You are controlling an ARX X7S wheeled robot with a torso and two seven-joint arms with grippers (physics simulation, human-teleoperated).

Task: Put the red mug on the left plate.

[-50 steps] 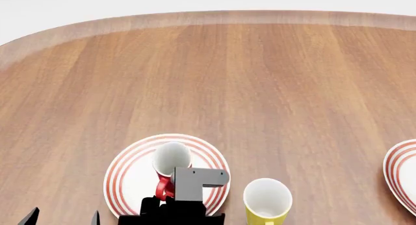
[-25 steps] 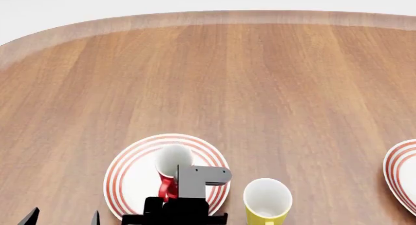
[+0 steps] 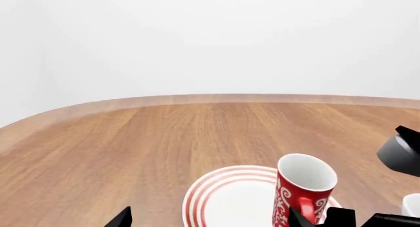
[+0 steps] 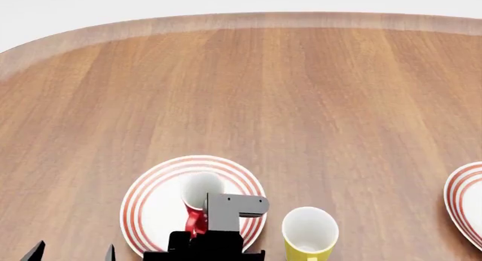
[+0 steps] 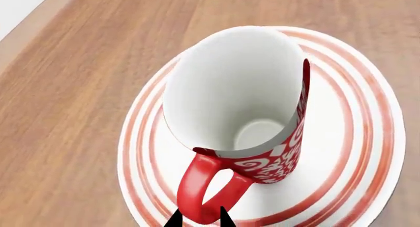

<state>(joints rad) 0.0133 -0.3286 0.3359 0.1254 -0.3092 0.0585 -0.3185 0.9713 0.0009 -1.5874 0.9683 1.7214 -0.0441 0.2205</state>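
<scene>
I am seeing the small red mug with white scrollwork (image 5: 262, 138) held tilted over the left white plate with red rings (image 5: 367, 138), so placement isn't done yet. My right tool (image 5: 200, 218) is pinching its handle narrowly; release is remaining. The left tool is open and empty.

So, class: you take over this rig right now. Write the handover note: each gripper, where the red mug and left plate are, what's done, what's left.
Left gripper: open, empty, low at the near table edge, clear of the left plate.
Right gripper: fingertips close on either side of the handle of the red mug; it looks shut on it.
Red mug: tilted over the plate's middle, handle toward the robot. It doesn't look set down yet; base contact isn't certain.
Done: mug brought to the plate.
Left: set it upright on the plate, open the right gripper, back away without tipping it.
</scene>
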